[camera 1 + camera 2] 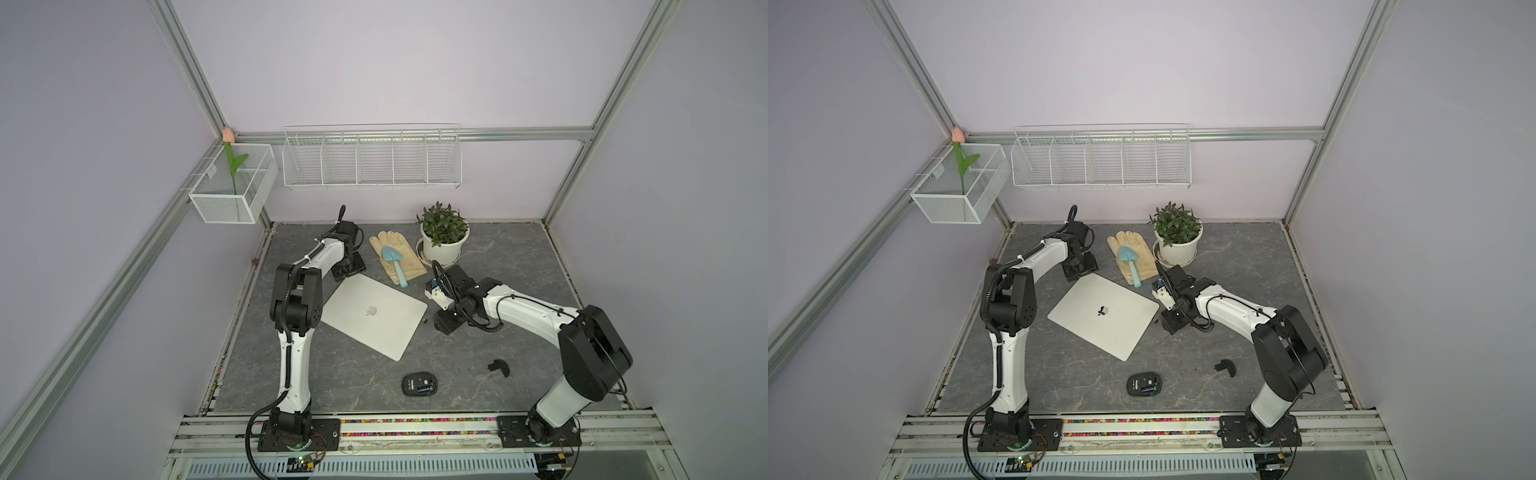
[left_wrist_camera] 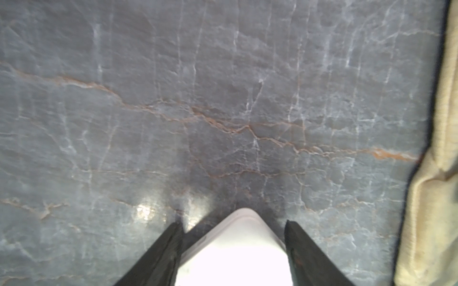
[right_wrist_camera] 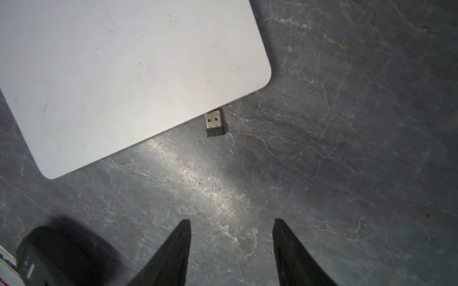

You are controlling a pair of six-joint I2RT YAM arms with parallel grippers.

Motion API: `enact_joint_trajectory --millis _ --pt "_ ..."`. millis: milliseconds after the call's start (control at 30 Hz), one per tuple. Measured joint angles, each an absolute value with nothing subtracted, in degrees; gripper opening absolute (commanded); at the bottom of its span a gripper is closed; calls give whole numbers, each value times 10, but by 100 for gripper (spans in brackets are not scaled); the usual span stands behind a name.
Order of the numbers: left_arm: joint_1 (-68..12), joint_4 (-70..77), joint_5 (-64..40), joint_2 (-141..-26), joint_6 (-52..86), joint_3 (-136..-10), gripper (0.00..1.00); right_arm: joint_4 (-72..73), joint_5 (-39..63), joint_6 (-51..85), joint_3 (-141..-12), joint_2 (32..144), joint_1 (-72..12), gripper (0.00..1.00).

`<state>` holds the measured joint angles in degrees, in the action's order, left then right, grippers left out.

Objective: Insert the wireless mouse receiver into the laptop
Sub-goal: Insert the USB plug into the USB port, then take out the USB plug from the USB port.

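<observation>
the laptop (image 1: pixel 374 316) is lying closed and turned at an angle on the grey table (image 1: pixel 511 257). the wireless mouse receiver (image 3: pixel 215 123) is lying flat on the table just beside the laptop's edge, near a corner, with its whole metal plug showing. the right gripper (image 3: pixel 231 220) is hovering near it, fingers apart, nothing between them. the left gripper (image 2: pixel 233 222) is standing at the laptop's far corner, one finger on each side; whether they are pressing it, i cannot tell. the wireless mouse (image 1: pixel 419 384) is lying near the front, its cover piece (image 1: pixel 498 367) apart from it.
</observation>
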<state>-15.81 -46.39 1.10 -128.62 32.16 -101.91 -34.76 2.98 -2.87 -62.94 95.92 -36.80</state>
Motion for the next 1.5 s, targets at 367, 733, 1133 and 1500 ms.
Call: enact_joint_trajectory --millis 367,733,1133,1500 --pt "-158 -453 -3 -1286 326 -1019 67 -345 20 -64 -648 1012 -392 49" --pt "-159 -453 -18 -1286 329 -1025 67 -300 4 -74 -666 1038 -397 47" --pt "-159 -448 -20 -1286 329 -1024 68 -286 1 -106 -671 1069 -412 42" --pt "-159 -436 -20 -1285 329 -1017 68 -281 -3 -131 -681 1079 -421 34"
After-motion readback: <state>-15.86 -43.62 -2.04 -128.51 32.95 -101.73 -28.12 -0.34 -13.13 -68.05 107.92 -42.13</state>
